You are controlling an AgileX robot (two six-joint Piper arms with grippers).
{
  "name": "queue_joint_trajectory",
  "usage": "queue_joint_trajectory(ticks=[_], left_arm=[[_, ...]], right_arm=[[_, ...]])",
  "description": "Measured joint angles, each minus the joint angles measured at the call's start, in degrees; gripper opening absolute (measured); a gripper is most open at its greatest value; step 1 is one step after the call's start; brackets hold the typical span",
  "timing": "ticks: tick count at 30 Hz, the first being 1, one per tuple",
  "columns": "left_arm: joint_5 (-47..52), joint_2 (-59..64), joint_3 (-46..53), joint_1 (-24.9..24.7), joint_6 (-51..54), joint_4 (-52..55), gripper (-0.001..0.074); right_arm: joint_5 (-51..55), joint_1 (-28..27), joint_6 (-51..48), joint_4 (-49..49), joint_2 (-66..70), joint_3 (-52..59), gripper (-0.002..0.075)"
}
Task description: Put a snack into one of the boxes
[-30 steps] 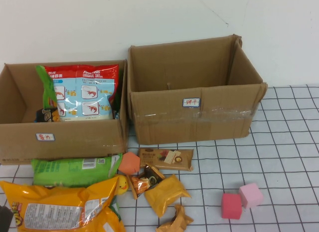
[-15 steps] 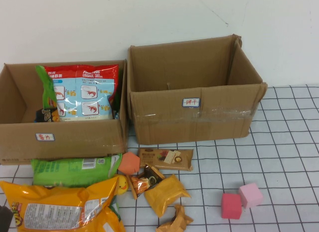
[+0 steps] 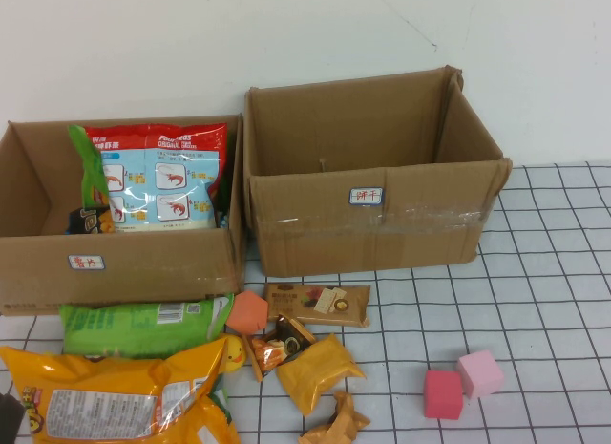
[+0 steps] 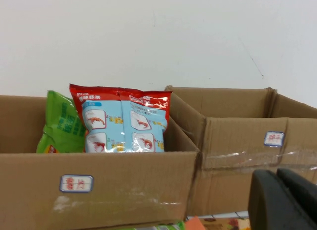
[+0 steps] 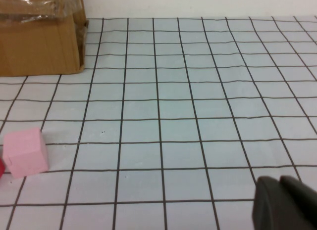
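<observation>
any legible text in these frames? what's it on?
Red-and-blue shrimp snack bag in the left box: white print along its top, too blurred to read.
Left box label: red characters, illegible.
Right box label: illegible.
Left gripper, right gripper: unmarked.

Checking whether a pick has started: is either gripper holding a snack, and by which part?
Nothing is visibly held: left gripper faces the cardboard boxes, right gripper is over the gridded table.
</observation>
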Motion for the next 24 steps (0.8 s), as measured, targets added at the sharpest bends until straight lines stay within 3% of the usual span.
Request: queue_joint_trajectory(ticks=[5, 7, 8, 12, 15, 17, 24], left_arm=[[-5.2, 0.0, 0.0, 0.0, -0.4, 1.5, -0.0002], [-7.1, 0.0, 0.0, 0.0, -7.7, 11.6, -0.0002], [-7.3, 0.0, 0.0, 0.0, -13.4, 18.3, -0.0002], [-4.4, 0.0, 0.0, 0.0, -54.4, 57.3, -0.0003], [-1.0, 0.0, 0.0, 0.0, -75.3, 73.9, -0.0002], [-1.1, 0.0, 0.5, 0.0, -77.1, 77.9, -0.0003], [-6.7, 0.0, 4.7, 0.0, -66.6, 78.1, -0.0002]], right_arm=[[0.0, 0.0, -0.1, 0.0, 0.0, 0.0, -0.0001], [0.0, 0.0, -0.1, 0.0, 0.0, 0.0, -0.0001], [0.0, 0.0, -0.1, 0.0, 0.0, 0.0, -0.0001], [0.0, 0.0, -0.1, 0.0, 0.0, 0.0, -0.0001], [0.0, 0.0, -0.1, 0.0, 0.0, 0.0, -0.0001], [0.0, 0.0, -0.1, 0.0, 0.0, 0.0, -0.0001], [0.0, 0.0, -0.1, 0.0, 0.0, 0.0, -0.0001]])
